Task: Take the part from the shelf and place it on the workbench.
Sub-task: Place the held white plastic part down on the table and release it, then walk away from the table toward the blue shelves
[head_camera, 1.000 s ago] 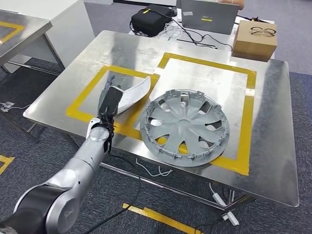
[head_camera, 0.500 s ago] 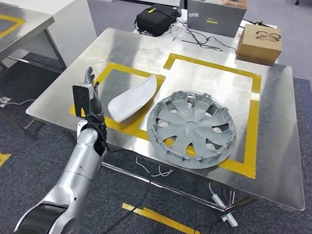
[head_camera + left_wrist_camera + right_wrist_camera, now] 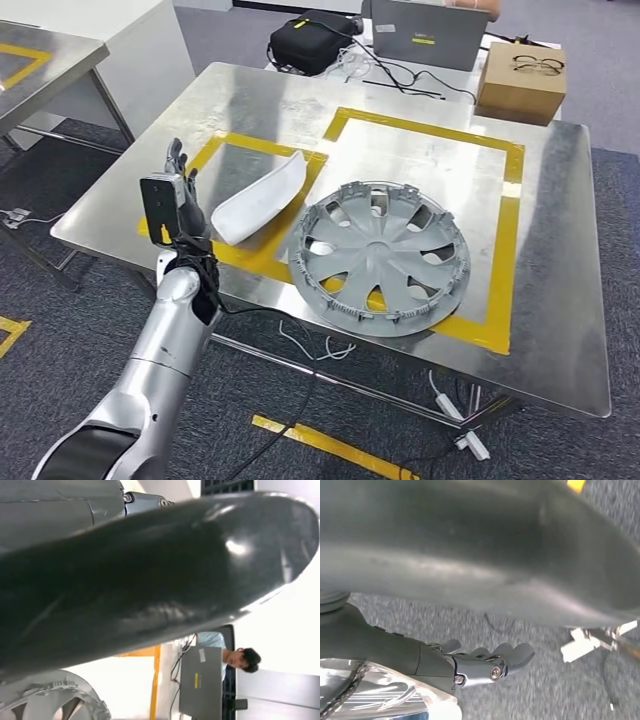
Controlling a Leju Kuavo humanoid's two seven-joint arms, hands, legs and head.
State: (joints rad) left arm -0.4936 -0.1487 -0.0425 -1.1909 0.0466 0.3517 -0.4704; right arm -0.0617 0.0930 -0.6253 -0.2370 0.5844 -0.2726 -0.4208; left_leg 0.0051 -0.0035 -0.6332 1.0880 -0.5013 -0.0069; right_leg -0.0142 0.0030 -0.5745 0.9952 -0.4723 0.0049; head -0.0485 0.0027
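**White part lies on the workbench, left hand raised beside it**

The left hand (image 3: 180, 195) stands upright over the near left edge of the workbench (image 3: 558, 300), fingers (image 3: 176, 155) pointing up and loosely apart, with nothing between them. Just beside those fingers, toward the table's middle, the white part (image 3: 258, 198) lies on the steel top, apart from the hand. It is a curved, shell-like piece, resting across the yellow tape frame (image 3: 226, 145), one end inside the marked rectangle and the other end toward the near tape line.

Beyond the part from the fingers, a grey wheel cover (image 3: 380, 258) lies flat inside the larger taped square, near the part; whether the two touch cannot be told.

In the right wrist view, the right hand (image 3: 486, 662) hangs above grey carpet; its fingers (image 3: 516, 655) reach out side by side, slightly curled, holding nothing.

Well apart from the fingers, at the far edge, sit a black bag (image 3: 309, 40), a laptop (image 3: 426, 32) and a cardboard box (image 3: 523, 82) with glasses (image 3: 539, 64) on top.
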